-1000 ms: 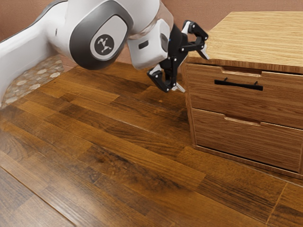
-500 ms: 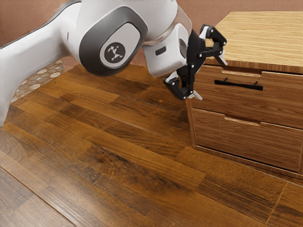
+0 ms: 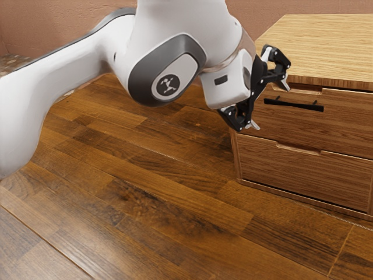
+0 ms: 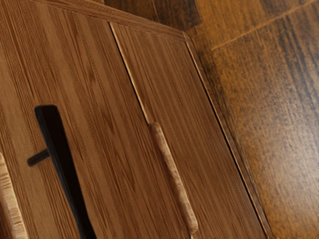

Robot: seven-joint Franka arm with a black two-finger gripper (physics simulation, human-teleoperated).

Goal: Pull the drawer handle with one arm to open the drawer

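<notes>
A wooden cabinet with two drawers stands at the exterior view's right. The upper drawer sits flush with the cabinet front and carries a thin black bar handle. My gripper is open, hovering just in front of that drawer's left end. One fingertip is above the handle's left tip and the other below it, neither touching it. In the wrist view the black handle runs across the upper drawer front, close ahead of my hand.
The lower drawer is flush too, with a wooden lip along its top edge. Dark wooden floor spreads open in front of the cabinet. A reddish wall runs behind.
My arm has swung toward the exterior view's right, bringing the open gripper from beside the cabinet's corner to the front of the upper drawer. The drawer has not moved.
</notes>
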